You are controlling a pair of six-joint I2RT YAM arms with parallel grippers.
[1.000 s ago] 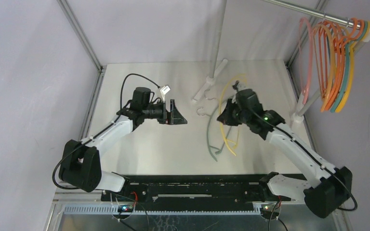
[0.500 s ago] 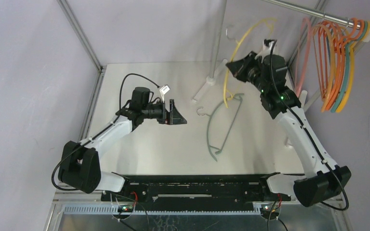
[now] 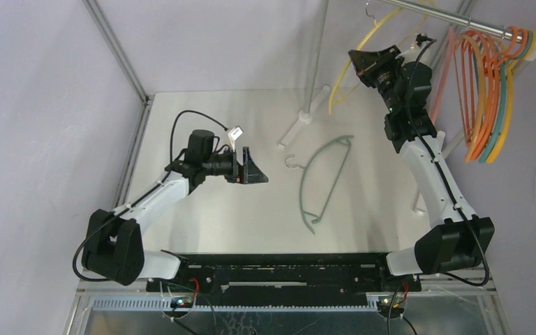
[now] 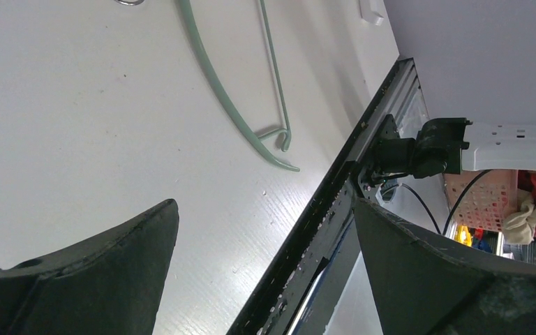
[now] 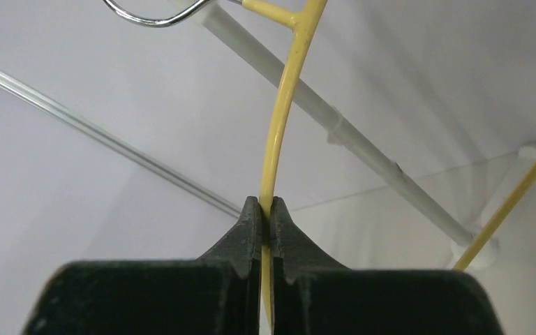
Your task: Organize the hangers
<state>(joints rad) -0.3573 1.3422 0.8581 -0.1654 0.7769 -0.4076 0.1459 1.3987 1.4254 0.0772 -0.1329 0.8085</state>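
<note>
Right wrist: yellow hanger (image 5: pixel 276 139) upright, hook topmost.

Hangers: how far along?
Done: a bunch of hangers hangs on the rail. In hand: right claw shut on the yellow hanger, held up near the rail, not seen hooked. To do: green hanger lies on the table; left claw open, empty.

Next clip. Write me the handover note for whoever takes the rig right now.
Left gripper: open, empty, over the table.
Right gripper: shut on the yellow hanger, raised by the rail; hook not clearly on it.
Done: a bunch of hangers hangs on the rail.
Left: hang the yellow one, then the green hanger lying on the table.
</note>
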